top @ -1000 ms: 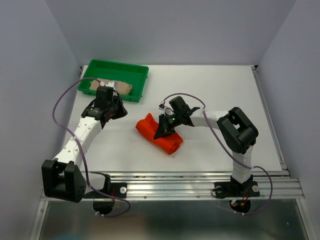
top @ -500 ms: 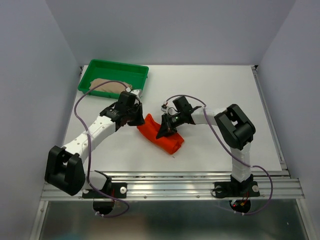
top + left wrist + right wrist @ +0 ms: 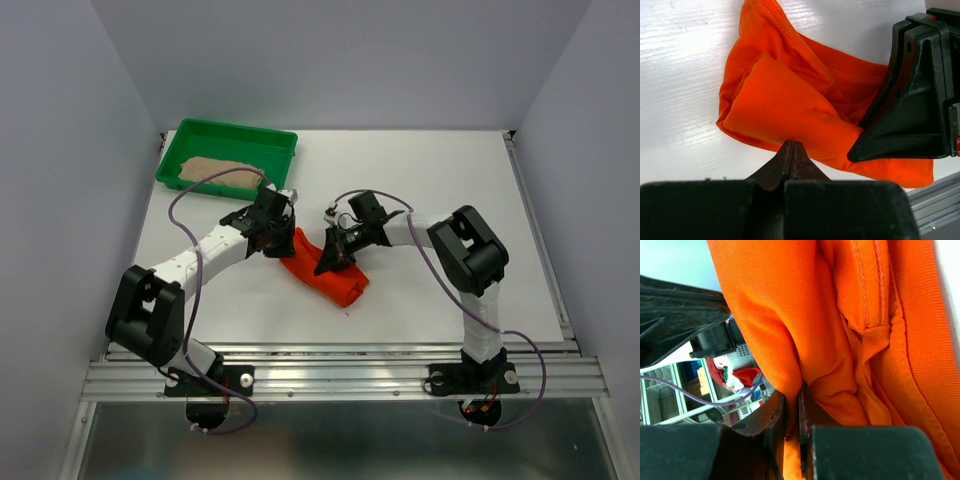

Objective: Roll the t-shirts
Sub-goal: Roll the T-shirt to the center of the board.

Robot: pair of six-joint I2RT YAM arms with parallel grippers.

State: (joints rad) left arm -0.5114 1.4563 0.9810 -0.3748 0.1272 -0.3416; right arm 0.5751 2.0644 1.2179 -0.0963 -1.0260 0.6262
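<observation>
Orange-red t-shirt [image 3: 345, 285] pinched by right gripper [image 3: 792, 396], left gripper [image 3: 792, 146] pressed together, beige t-shirt [image 3: 215, 170] in green tray [image 3: 240, 135]

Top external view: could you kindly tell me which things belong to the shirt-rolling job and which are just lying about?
Job: orange-red t-shirt; beige t-shirt.
Lying about: green tray; table.

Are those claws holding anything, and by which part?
The right gripper pinches a fold of the orange t-shirt. The left gripper, shut, is above its edge, holding nothing.
</observation>
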